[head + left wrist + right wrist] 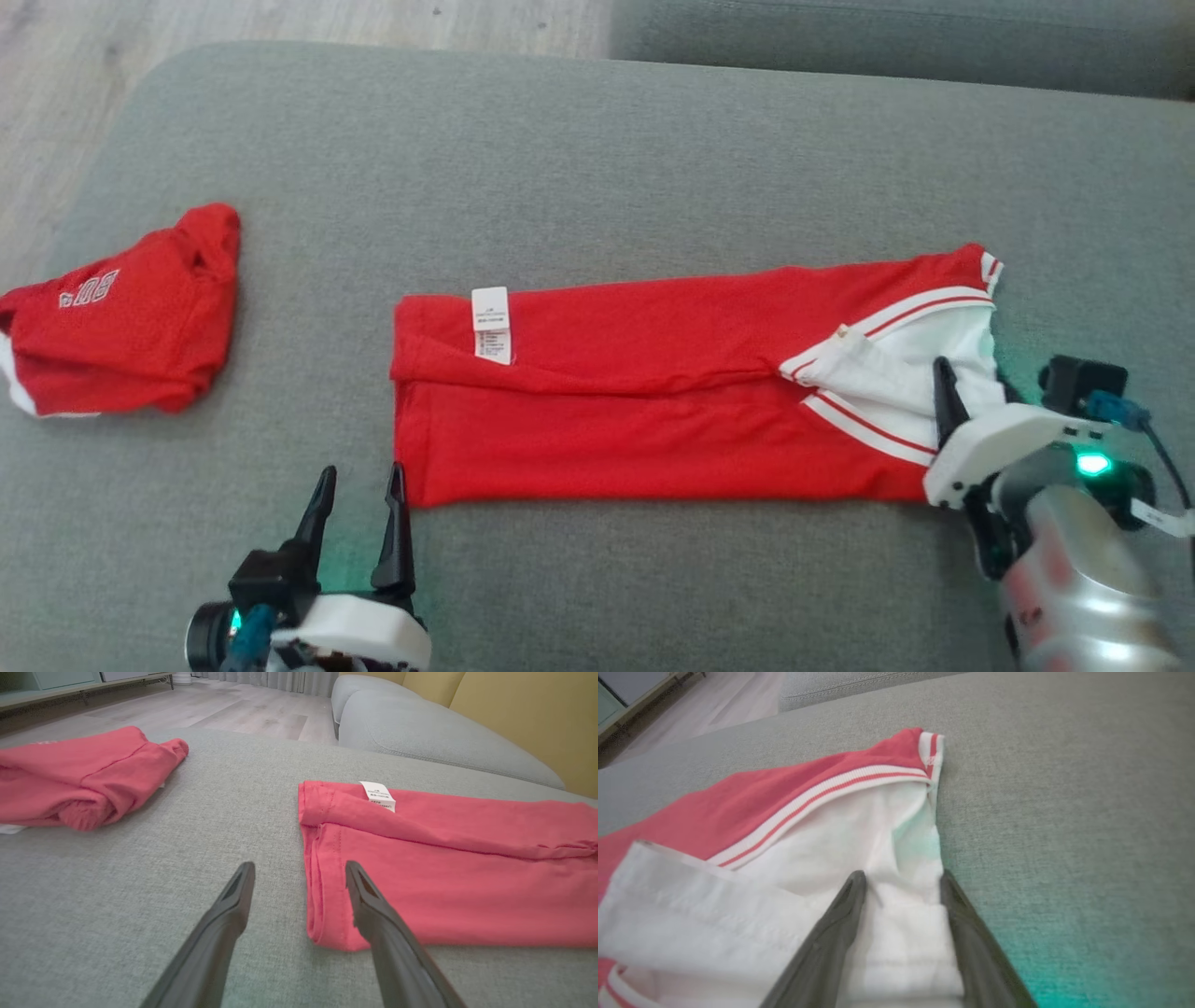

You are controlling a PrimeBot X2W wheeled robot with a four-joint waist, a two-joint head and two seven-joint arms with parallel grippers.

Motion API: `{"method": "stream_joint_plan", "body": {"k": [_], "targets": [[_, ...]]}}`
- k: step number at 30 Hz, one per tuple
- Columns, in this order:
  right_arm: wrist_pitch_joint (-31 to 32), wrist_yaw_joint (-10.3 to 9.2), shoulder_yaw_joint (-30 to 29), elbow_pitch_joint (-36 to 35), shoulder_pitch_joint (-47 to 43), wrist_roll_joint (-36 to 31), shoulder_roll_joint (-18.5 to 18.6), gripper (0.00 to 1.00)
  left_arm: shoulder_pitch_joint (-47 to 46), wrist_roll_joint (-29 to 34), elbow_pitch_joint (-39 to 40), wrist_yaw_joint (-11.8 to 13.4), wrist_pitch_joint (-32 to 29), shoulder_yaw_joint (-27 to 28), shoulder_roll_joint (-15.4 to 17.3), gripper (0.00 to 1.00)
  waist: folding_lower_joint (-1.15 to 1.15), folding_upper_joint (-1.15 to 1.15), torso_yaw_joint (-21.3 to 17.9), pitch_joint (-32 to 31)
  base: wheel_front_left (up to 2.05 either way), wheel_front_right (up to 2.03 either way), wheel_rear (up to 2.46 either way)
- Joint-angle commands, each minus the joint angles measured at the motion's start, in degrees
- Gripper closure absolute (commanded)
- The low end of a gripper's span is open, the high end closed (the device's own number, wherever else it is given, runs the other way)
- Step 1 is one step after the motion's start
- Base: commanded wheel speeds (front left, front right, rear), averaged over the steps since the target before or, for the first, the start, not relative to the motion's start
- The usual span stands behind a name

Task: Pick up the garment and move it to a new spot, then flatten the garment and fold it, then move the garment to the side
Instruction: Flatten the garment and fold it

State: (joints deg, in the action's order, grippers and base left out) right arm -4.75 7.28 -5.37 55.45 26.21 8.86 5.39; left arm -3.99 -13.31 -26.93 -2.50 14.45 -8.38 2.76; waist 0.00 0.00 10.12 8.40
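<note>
The garment (653, 401) is a red shirt folded into a long band across the grey cushion (597, 168), with a white label (491, 324) near its left end and a white, red-striped collar part (859, 826) at its right end. My left gripper (362, 469) stands open at the garment's (444, 882) near left corner; its right finger (373, 905) lies over the hem and its left finger rests on bare cushion. My right gripper (971, 373) is open at the collar end, its fingers (840, 924) spread with white cloth between them (901, 875).
A second red garment (121, 317), bunched and folded, lies at the cushion's left edge (79, 779). Wooden floor (280, 23) lies beyond the cushion's far left. Another grey sofa cushion (896, 37) sits behind, with a yellow backrest (528, 714) beside it.
</note>
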Motion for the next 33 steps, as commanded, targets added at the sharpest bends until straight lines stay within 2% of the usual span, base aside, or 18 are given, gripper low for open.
{"method": "stream_joint_plan", "body": {"k": [1, 5, 11, 15, 18, 20, 21, 25, 29, 33], "targets": [[1.2, 0.21, 4.3, 1.3, -0.6, 2.6, -1.7, 1.0, -1.5, -0.3, 1.8, 0.3, 0.5, 1.8, 0.1, 0.0, 0.0, 0.0, -0.6, 0.1, 0.0, 0.0, 0.0], [-1.8, 0.21, 6.2, 1.0, -0.5, 3.9, -0.6, 1.0, -1.4, 0.0, 1.9, 0.3, 0.5, 2.2, 0.1, 0.0, 0.0, 0.0, -1.8, -0.1, 0.0, 0.0, 0.0], [-8.8, 0.21, 2.5, 0.0, -0.2, 5.5, 3.2, 1.0, -1.3, 0.8, 2.6, 0.0, 0.5, 2.4, 0.1, 0.0, 0.0, 0.0, -4.9, -0.8, 0.0, 0.0, 0.0], [-10.0, 0.21, 0.1, -3.3, -0.7, 6.0, 4.9, 1.0, -1.2, 0.6, 2.7, -0.3, 0.5, 1.6, 0.1, 0.0, 0.0, 0.0, -7.2, -1.3, 0.0, 0.0, 0.0], [-10.2, 0.21, 1.6, -8.2, -1.2, 6.2, 4.5, 1.0, -1.2, 0.0, 2.5, -0.3, 0.5, 0.6, 0.1, 0.0, 0.0, 0.0, -8.3, -1.6, 0.0, 0.0, 0.0], [-10.2, 0.21, 4.3, -13.1, -1.8, 7.1, 3.3, 1.0, -1.2, -0.4, 2.4, -0.2, 0.5, -0.2, 0.1, 0.0, 0.0, 0.0, -8.5, -1.7, 0.0, 0.0, 0.0], [-10.2, 0.21, 8.2, -18.3, -2.7, 8.7, 1.9, 1.0, -1.2, -0.7, 2.2, -0.1, 0.5, -1.1, 0.1, 0.0, 0.0, 0.0, -8.3, -1.9, 0.0, 0.0, 0.0], [-10.0, 0.21, 18.1, -26.1, -4.6, 12.7, 0.2, 1.0, -1.3, -0.9, 1.7, -0.2, 0.5, -2.9, 0.1, 0.0, 0.0, 0.0, -6.1, -2.1, 0.0, 0.0, 0.0], [-7.1, 0.21, 27.1, -30.9, -5.8, 16.9, -0.8, 1.0, -1.4, -0.8, 1.4, -0.1, 0.5, -4.3, 0.1, 0.0, 0.0, 0.0, -2.1, -2.2, 0.0, 0.0, 0.0], [-5.1, 0.21, 32.8, -31.9, -5.7, 19.2, -1.4, 1.0, -1.3, 0.5, 1.2, -0.3, 0.5, -5.7, 0.1, 0.0, 0.0, 0.0, 2.4, -2.1, 0.0, 0.0, 0.0]]}}
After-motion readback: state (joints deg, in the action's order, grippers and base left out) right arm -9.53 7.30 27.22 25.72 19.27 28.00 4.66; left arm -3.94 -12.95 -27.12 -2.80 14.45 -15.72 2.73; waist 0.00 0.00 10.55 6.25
